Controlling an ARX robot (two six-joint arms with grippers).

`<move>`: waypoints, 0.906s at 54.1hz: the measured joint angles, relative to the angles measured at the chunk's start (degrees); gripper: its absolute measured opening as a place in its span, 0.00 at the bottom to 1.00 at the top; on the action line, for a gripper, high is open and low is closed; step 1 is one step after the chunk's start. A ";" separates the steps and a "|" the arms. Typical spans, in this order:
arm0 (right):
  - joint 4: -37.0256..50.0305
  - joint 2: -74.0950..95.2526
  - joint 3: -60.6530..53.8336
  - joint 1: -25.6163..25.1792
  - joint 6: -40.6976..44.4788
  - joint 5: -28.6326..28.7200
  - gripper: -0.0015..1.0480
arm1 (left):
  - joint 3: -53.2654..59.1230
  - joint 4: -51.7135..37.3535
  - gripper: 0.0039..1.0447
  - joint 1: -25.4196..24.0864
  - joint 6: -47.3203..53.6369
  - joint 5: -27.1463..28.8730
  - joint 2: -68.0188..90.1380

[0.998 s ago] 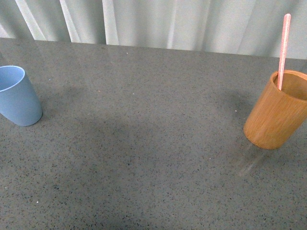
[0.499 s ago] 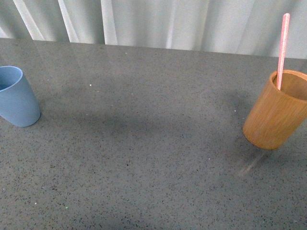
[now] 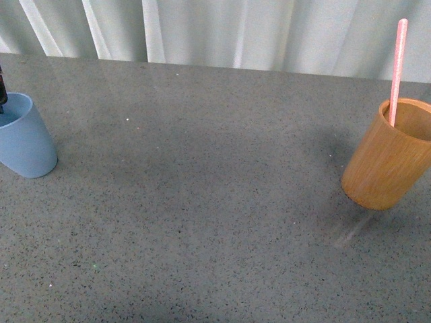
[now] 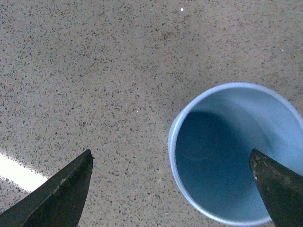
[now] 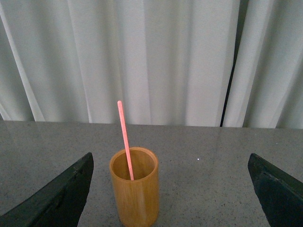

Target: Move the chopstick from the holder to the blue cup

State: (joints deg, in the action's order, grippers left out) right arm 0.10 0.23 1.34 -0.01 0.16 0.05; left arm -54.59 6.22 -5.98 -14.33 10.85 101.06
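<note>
The blue cup (image 3: pixel 25 145) stands upright at the table's far left, empty inside. Seen from above, my left gripper (image 4: pixel 170 152) hangs open over it, one finger (image 4: pixel 61 194) over bare table and the other over the cup's (image 4: pixel 213 156) far rim. In the front view only a dark fingertip (image 3: pixel 2 91) shows above the cup. At the far right the orange-brown holder (image 3: pixel 389 158) holds the pink chopstick (image 3: pixel 398 67), which leans on its rim. My right gripper (image 5: pixel 170 156) is open and well above the holder's top, well short of it. The chopstick (image 5: pixel 124 137) sticks up untouched.
Grey speckled tabletop (image 3: pixel 202 202) stretches between cup and holder. White curtains (image 3: pixel 236 30) hang behind the table's back edge. A bright strip (image 4: pixel 14 172) crosses the tabletop in the left wrist view.
A dark fingertip of my left gripper has come into the front view at the left edge, above the blue cup. Cup, holder and chopstick have not moved.
</note>
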 joint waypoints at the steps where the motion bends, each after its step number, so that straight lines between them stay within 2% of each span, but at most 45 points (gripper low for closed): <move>1: 0.00 0.00 0.00 0.00 0.00 0.00 0.90 | -0.42 0.07 0.94 0.07 -0.07 0.17 0.61; 14: 0.00 0.00 0.00 0.00 0.00 0.00 0.90 | -6.34 3.34 0.93 0.79 -1.66 2.84 6.49; 17: 0.00 0.00 0.00 0.00 0.00 0.00 0.90 | -7.02 4.02 0.88 0.92 -1.81 3.23 7.13; 25: 0.00 0.00 0.00 0.00 0.00 0.00 0.90 | -8.39 5.88 0.67 1.57 -2.10 3.98 8.33; 27: 0.00 0.00 0.00 0.00 0.02 0.00 0.90 | -8.94 6.78 0.59 1.84 -2.23 4.09 8.83; 49: 0.00 0.00 0.00 0.00 0.00 0.00 0.90 | -12.15 11.26 0.05 4.09 -2.23 6.51 11.32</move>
State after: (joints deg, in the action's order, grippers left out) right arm 0.10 0.23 1.34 -0.01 0.16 0.05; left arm -66.74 17.47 -1.89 -16.56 17.37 112.38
